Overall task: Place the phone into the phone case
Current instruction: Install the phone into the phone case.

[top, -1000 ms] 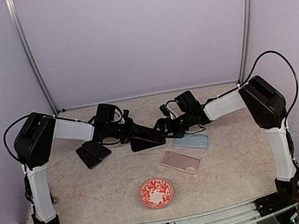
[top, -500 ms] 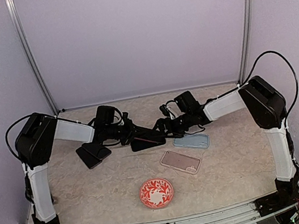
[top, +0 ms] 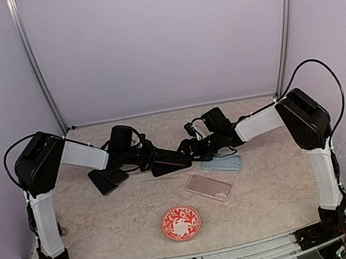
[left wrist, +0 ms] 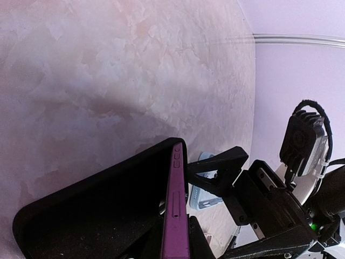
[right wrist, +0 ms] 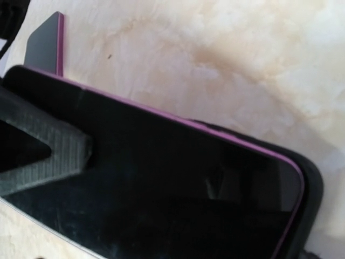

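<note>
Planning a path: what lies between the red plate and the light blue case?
A pink phone case lies between the red plate and the light blue case; the top view shows it.

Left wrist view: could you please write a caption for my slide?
Purple phone partly in the black case, with the open right gripper close beside it.

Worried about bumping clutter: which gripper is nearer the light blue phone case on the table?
Right. The right gripper is just to the left of the light blue case. The left gripper is farther left, on the other side of the black case.
</note>
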